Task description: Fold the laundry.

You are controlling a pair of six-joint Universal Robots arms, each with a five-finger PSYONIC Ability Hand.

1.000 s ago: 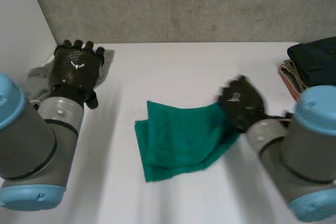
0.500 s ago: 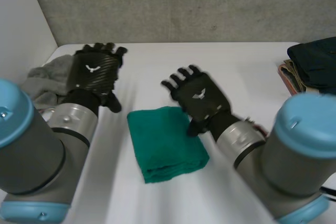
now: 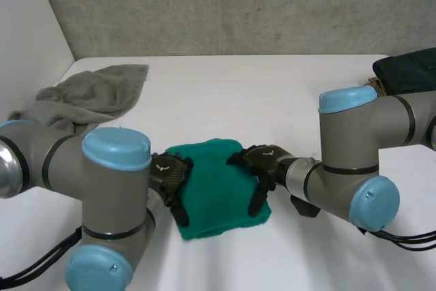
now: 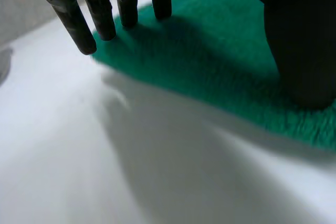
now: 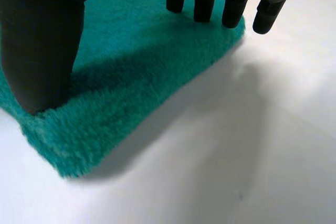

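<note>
Pressing straight fingers down, the left hand (image 3: 169, 174) and right hand (image 3: 264, 163) flatten the folded green towel (image 3: 214, 185) at opposite edges (seemingly done). A crumpled grey cloth (image 3: 88, 93) at the tabletop's (image 3: 272, 93) far-left corner awaits folding.

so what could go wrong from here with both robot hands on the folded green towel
1. The left robot hand and right robot hand press straight fingers on opposite edges of the green towel; sliding away could drag the fold open.
2. The left arm lies close to the crumpled grey cloth and might snag it when moving.
</note>
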